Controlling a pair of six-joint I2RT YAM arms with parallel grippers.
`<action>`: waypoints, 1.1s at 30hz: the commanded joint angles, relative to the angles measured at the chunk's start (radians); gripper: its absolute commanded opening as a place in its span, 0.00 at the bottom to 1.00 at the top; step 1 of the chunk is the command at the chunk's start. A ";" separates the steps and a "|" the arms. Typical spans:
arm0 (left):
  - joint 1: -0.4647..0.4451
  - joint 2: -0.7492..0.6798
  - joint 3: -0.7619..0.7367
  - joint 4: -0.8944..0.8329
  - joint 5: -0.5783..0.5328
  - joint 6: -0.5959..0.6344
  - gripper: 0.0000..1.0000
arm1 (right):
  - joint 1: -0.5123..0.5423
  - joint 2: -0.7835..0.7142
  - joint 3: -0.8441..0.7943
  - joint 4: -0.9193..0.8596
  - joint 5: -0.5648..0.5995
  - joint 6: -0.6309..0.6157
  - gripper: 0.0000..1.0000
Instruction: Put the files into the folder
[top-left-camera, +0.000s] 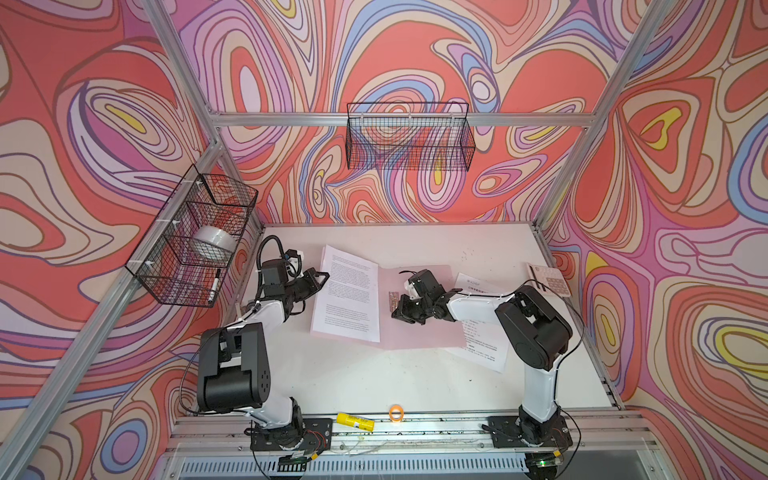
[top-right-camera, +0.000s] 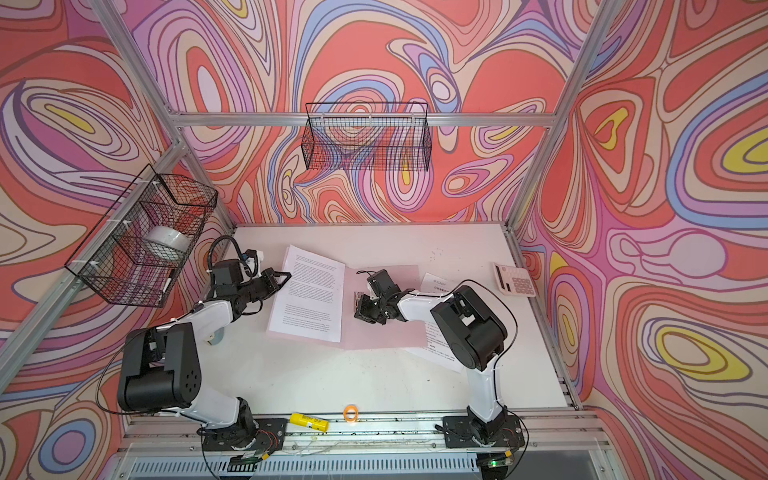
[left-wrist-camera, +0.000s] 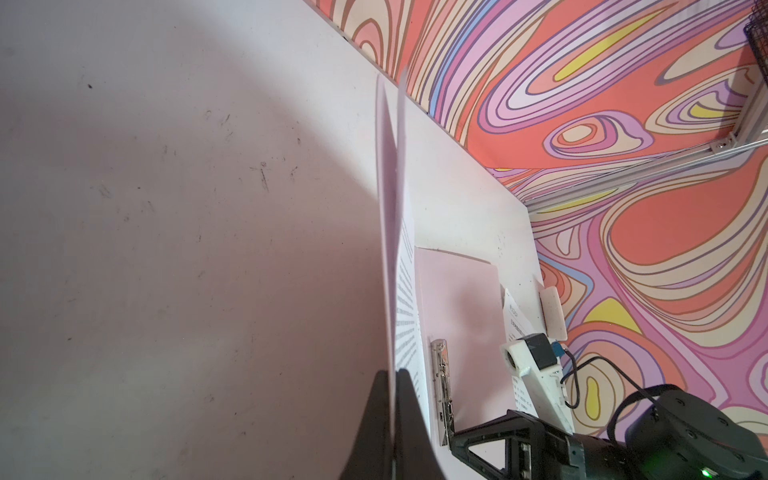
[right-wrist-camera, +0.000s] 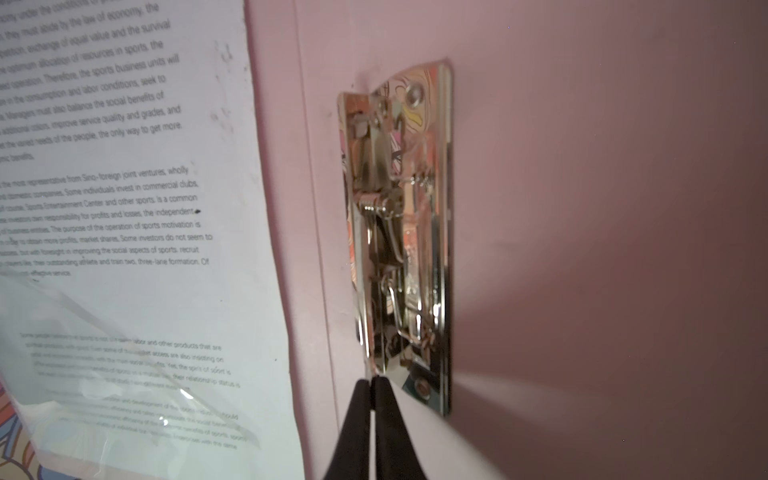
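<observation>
The white desk (top-left-camera: 374, 374) is walled at the back and on both sides; its front half lies bare between the two arm bases, and a bare strip runs behind the paperwork. The folder (top-left-camera: 417, 334), thin pale pink plastic, lies spread open in the middle of the desk, its left half raised, spine running front to back. The files (top-left-camera: 348, 296), white sheets of dense black text, cover its left half, their far left corner curling up off the surface. A headed sheet (top-left-camera: 484, 347) with a small logo at its top lies askew, tucked partly under the folder's right edge and under the right arm, one corner poking toward the front. The left gripper (top-left-camera: 323, 275) meets the files at their outer left edge; in the left wrist view its jaws (left-wrist-camera: 392, 374) are closed on that paper edge, holding it lifted. The right gripper (top-left-camera: 396, 312) reaches across the pink right half to the spine, jaws pressed together; in the right wrist view its tips (right-wrist-camera: 372, 380) touch the near end of the silver clip (right-wrist-camera: 403, 232), and I cannot tell whether they pinch any part of it. A pink-and-white calculator (top-left-camera: 550, 282) sits by the right edge, well apart from the folder. A yellow glue stick (top-left-camera: 355, 421) and an orange tape ring (top-left-camera: 397, 412) lie at the front edge.
</observation>
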 joint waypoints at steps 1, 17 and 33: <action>-0.005 -0.007 -0.012 0.005 0.007 0.017 0.00 | 0.001 0.029 0.026 -0.027 0.019 -0.007 0.00; -0.005 -0.037 -0.009 -0.013 0.019 0.035 0.00 | -0.002 0.153 0.043 -0.289 0.220 -0.028 0.00; -0.005 -0.040 -0.004 -0.021 0.033 0.045 0.00 | -0.052 -0.116 0.067 -0.386 0.377 -0.088 0.00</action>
